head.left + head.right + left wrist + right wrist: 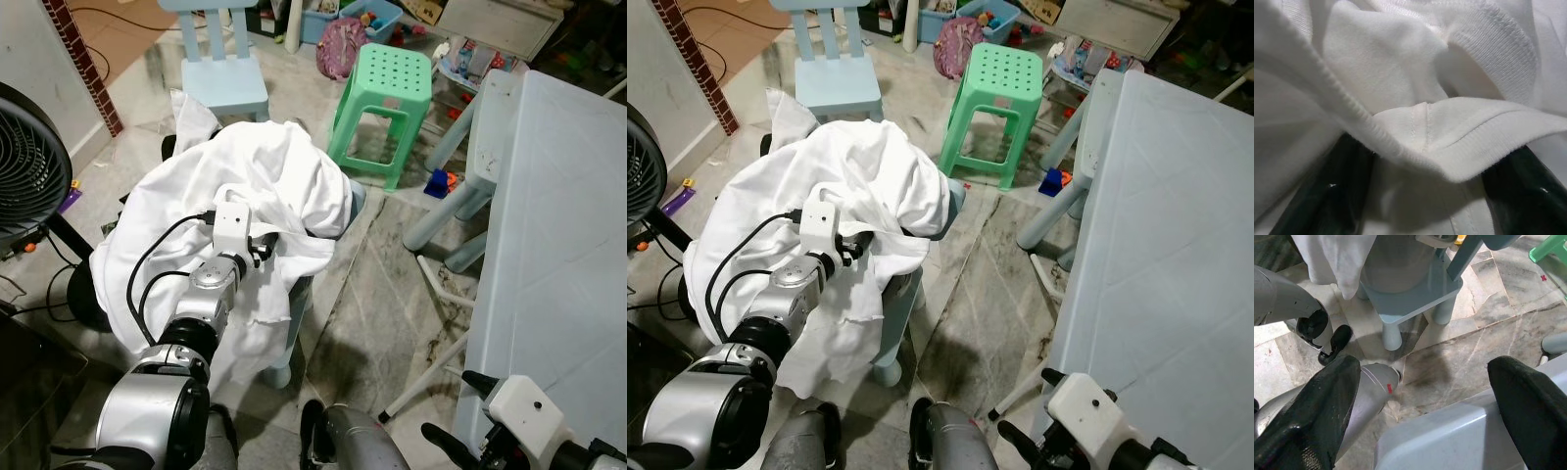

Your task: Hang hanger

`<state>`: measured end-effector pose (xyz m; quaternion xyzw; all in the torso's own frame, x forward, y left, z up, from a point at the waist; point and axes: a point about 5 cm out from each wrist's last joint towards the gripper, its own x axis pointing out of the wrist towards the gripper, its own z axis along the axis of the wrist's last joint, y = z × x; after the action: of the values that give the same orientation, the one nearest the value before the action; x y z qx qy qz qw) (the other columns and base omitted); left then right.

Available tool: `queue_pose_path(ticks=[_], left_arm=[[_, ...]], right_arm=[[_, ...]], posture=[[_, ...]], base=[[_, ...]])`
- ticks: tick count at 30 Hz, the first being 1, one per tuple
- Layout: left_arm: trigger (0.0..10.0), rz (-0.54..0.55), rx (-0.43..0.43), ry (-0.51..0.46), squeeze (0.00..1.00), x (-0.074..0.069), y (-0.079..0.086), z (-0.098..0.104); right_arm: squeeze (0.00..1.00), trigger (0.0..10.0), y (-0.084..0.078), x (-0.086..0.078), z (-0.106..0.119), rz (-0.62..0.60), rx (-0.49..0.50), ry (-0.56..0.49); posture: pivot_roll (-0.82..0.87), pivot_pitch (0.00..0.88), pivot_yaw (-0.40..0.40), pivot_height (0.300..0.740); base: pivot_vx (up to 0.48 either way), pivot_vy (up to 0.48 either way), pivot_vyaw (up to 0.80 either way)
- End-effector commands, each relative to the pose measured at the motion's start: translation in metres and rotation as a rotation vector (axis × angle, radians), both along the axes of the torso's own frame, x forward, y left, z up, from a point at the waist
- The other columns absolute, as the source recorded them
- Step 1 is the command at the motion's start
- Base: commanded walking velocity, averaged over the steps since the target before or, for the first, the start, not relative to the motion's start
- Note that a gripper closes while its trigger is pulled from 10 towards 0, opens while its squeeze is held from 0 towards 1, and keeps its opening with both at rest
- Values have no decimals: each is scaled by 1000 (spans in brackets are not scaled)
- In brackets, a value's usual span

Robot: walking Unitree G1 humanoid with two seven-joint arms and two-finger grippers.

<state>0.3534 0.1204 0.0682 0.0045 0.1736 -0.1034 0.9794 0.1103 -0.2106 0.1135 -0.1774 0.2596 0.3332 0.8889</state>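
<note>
My left gripper (263,243) is pushed into a white shirt (245,186) that lies heaped over a small pale blue chair (901,294) straight ahead of me. In the left wrist view my two black fingers (1339,183) stand apart, one on either side of a folded ribbed hem (1449,137). The cloth sits between them, but I cannot tell whether they are pressing on it or merely straddling it. No hanger is in sight; if there is one, I judge it is buried inside the shirt, somewhere beyond my fingertips under the folds near the collar.

My right gripper (1420,416) is held at my side, fingers spread wide and holding nothing, high above the near corner of a pale blue table (558,245).

The shirt looks light, soft and limp. It will sag and slide rather than keep any shape, and a pinch on a single loose layer may slip out or only drag cloth off the chair. The ribbed edge between my fingers is thicker and stitched, so I judge it the better place to take hold. A hanger underneath would be stiff and light; gripping through the cloth at its neck or shoulder would carry both together.

Beyond the chair stand a green stool (382,108) and a second blue chair (220,59); a black fan (29,166) is off to my left.
</note>
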Motion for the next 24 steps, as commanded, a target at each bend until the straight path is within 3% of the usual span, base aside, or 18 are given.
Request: queue_pose_path(ticks=[1,24], left_arm=[[0,-41,-7,37,0,-5,-7,-8],[0,-43,-10,15,0,-4,-4,-8]], right_arm=[[0,10000,1,-1,1,12,-5,8],[0,10000,3,8,-1,24,-8,-14]], posture=[[-302,238,-123,740],[-296,217,-122,740]], base=[[0,0,0],[0,0,0]])
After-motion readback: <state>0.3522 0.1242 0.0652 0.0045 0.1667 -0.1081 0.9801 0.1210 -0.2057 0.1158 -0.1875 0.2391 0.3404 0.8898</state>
